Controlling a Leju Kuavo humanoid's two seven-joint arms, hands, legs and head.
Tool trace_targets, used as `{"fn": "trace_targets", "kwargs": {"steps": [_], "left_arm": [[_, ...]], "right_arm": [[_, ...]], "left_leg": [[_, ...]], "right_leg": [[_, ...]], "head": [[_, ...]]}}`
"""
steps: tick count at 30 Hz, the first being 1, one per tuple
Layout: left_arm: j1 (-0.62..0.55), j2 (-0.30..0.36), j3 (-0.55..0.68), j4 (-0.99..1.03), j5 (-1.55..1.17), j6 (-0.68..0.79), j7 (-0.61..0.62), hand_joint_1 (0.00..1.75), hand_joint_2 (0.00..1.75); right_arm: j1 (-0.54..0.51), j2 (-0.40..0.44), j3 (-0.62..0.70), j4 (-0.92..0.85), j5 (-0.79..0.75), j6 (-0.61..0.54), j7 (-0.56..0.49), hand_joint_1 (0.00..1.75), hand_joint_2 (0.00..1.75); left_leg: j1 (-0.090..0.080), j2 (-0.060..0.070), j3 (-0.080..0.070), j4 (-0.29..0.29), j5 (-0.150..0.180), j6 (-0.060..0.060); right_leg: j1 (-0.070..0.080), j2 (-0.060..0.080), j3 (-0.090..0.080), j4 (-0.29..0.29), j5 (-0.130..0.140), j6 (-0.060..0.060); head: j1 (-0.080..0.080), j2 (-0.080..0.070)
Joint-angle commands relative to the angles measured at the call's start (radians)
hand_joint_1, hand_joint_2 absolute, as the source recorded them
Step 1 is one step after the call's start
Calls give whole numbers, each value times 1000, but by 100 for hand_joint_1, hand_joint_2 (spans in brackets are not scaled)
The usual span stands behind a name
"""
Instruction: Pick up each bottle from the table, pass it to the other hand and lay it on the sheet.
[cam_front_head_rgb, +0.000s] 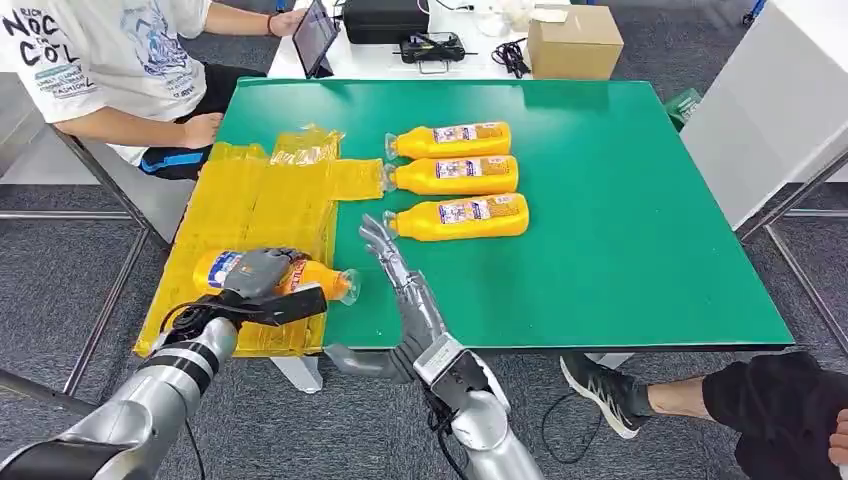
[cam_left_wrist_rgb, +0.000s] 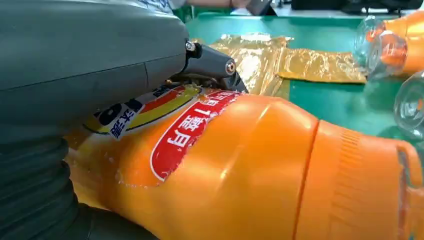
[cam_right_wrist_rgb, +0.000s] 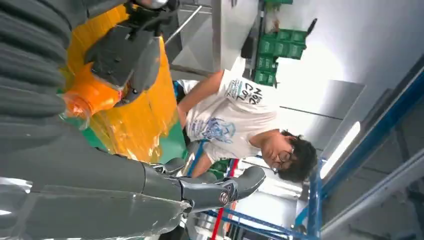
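Observation:
My left hand (cam_front_head_rgb: 258, 272) grips an orange bottle (cam_front_head_rgb: 318, 277) lying on the yellow sheet (cam_front_head_rgb: 260, 205) at the table's front left, its clear cap end poking past the sheet's edge. In the left wrist view the orange bottle (cam_left_wrist_rgb: 240, 170) with its red label sits close under the hand (cam_left_wrist_rgb: 90, 60). My right hand (cam_front_head_rgb: 400, 275) is open, fingers stretched out above the green table (cam_front_head_rgb: 620, 200), just right of that bottle's cap. Three more orange bottles (cam_front_head_rgb: 450, 140) (cam_front_head_rgb: 452, 175) (cam_front_head_rgb: 460, 216) lie side by side on the table beyond it. The right wrist view shows the open right hand (cam_right_wrist_rgb: 125, 185) and the held bottle (cam_right_wrist_rgb: 92, 95).
A person in a white shirt (cam_front_head_rgb: 110, 60) sits at the far left corner holding a tablet (cam_front_head_rgb: 314, 36). A cardboard box (cam_front_head_rgb: 574, 42) and black gear stand on the white table behind. Someone's shoe (cam_front_head_rgb: 600, 392) and leg lie by the table's front right.

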Motion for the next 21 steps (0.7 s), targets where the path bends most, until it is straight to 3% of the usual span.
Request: {"fn": "trace_targets", "kwargs": {"steps": [1, 7, 8, 9, 10, 11, 21], "left_arm": [[-9, 37, -48, 121, 14, -30, 0, 175, 175], [5, 40, -64, 116, 16, -25, 5, 175, 175], [10, 38, -82, 116, 7, -21, 10, 159, 175], [13, 34, -87, 121, 14, -34, 10, 17, 175], [18, 29, -91, 121, 19, -41, 7, 0, 175], [21, 25, -95, 123, 21, -49, 7, 0, 0], [31, 9, -75, 125, 124, -152, -28, 0, 0]], "right_arm": [[-37, -28, 41, 87, -3, 1, -3, 0, 175], [-37, -28, 44, 90, -6, 11, 0, 0, 175], [-37, -28, 44, 95, -7, 14, 1, 0, 175], [-37, -27, 45, 100, -7, 14, 2, 0, 175], [-37, -27, 45, 104, -7, 14, 2, 0, 175], [-38, -27, 45, 108, -7, 15, 2, 0, 175], [-48, -25, 45, 138, -6, 15, 3, 0, 175]], "left_leg": [[1, 4, 7, -2, -1, -2], [1, 6, 10, -3, -1, -2], [1, 7, 11, -3, -2, -2], [1, 6, 11, -3, -1, -2], [1, 7, 12, -3, -2, -2], [0, 6, 10, -3, -1, -1], [1, 3, 14, -3, -1, -2]], "right_leg": [[1, 4, 5, -2, 0, -2], [2, 5, 7, -2, 1, -3], [2, 6, 8, -2, 0, -3], [1, 5, 8, -2, 0, -3], [2, 6, 9, -3, 0, -3], [1, 4, 7, -2, 0, -2], [1, 4, 13, -3, 0, -3]], "head": [[0, 0], [0, 0], [0, 0], [0, 0], [0, 0], [-1, 0], [0, 0]]}}
